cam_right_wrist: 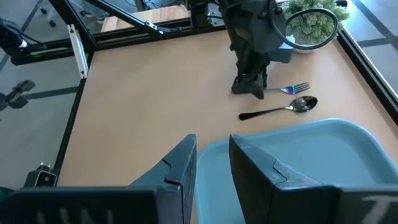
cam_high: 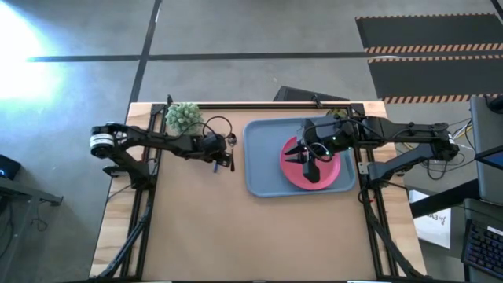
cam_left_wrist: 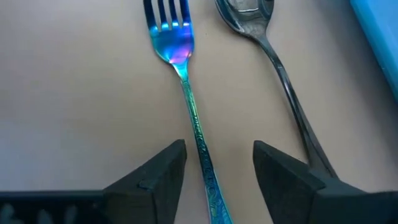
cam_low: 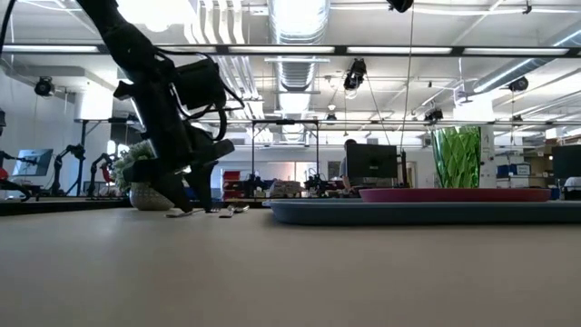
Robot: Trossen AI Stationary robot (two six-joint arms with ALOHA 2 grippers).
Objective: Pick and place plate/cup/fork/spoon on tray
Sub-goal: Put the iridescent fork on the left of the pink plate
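Note:
The fork (cam_left_wrist: 186, 87), with its blue shimmering handle, lies flat on the table beside the spoon (cam_left_wrist: 273, 56), just left of the light blue tray (cam_high: 263, 169). My left gripper (cam_left_wrist: 217, 152) is open and low over the table, one finger on each side of the fork's handle, touching neither side. The spoon's handle end runs behind one finger. The pink plate (cam_high: 334, 169) lies in the tray. The green cup (cam_low: 458, 156) stands at the tray's right part. My right gripper (cam_high: 311, 167) hangs open and empty over the plate.
A pale green fuzzy plant in a pot (cam_high: 183, 116) stands at the table's far left, close behind my left arm. The tray's raised rim (cam_left_wrist: 379, 37) runs just right of the spoon. The near half of the table (cam_high: 251, 236) is bare wood.

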